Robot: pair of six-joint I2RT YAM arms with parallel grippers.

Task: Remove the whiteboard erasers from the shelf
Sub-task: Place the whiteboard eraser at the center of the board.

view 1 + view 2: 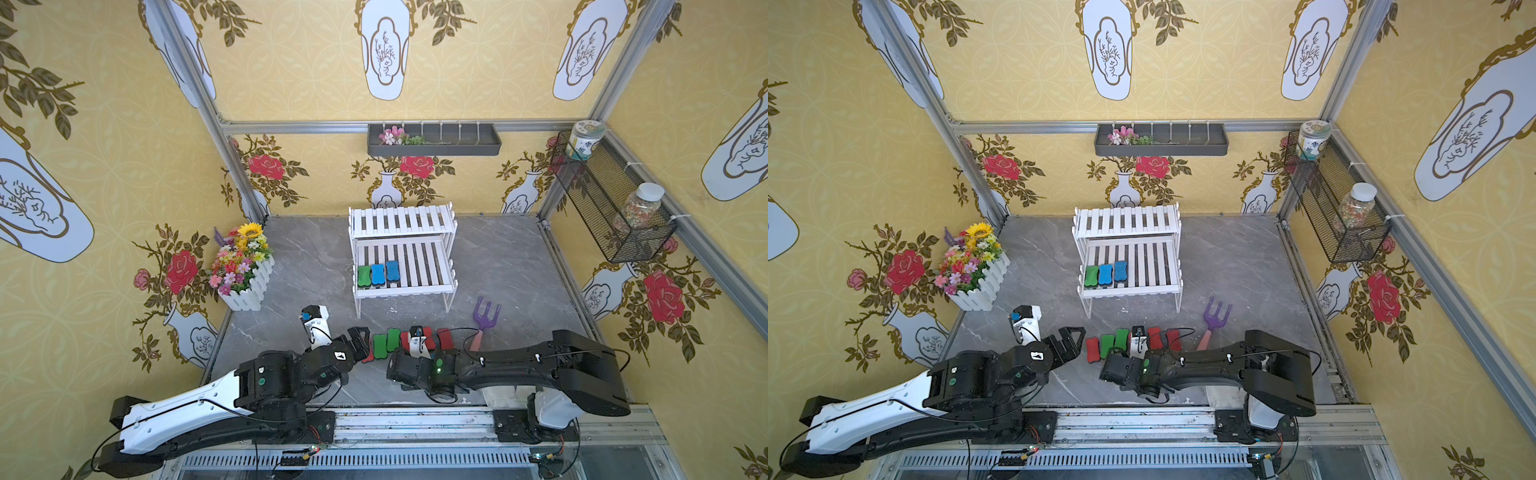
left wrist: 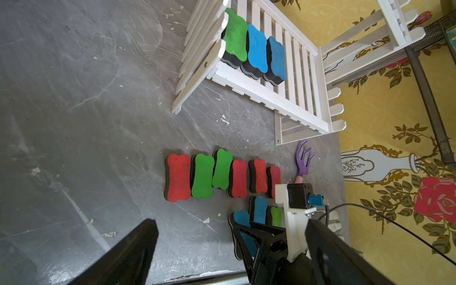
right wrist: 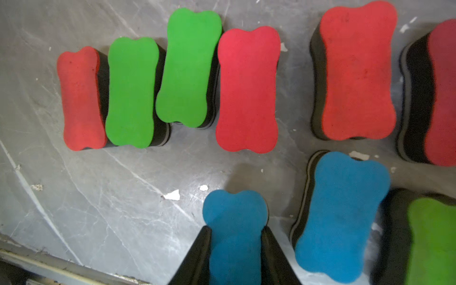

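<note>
The white shelf [image 1: 403, 291] holds three whiteboard erasers side by side at the left of its lower tier: green [image 1: 364, 277], blue [image 1: 377, 274] and blue [image 1: 391, 271]. Its top tier is bare. Several red and green erasers [image 3: 248, 88] lie in a row on the table in front of it. A blue one [image 3: 343, 214] and a green one [image 3: 431, 241] lie nearer. My right gripper [image 3: 236, 229] is shut on the waist of another blue eraser [image 3: 234, 209], low over the table beside them. Left of the row, my left gripper [image 1: 360, 343] stands open with nothing between its fingers.
A purple garden fork [image 1: 486, 322] lies right of the eraser row. At the table's left stands a white flower box [image 1: 245, 270]. A dark wall tray [image 1: 434, 139] and a black wire basket [image 1: 611, 199] with two jars hang above. The table's front edge [image 3: 74, 271] is close.
</note>
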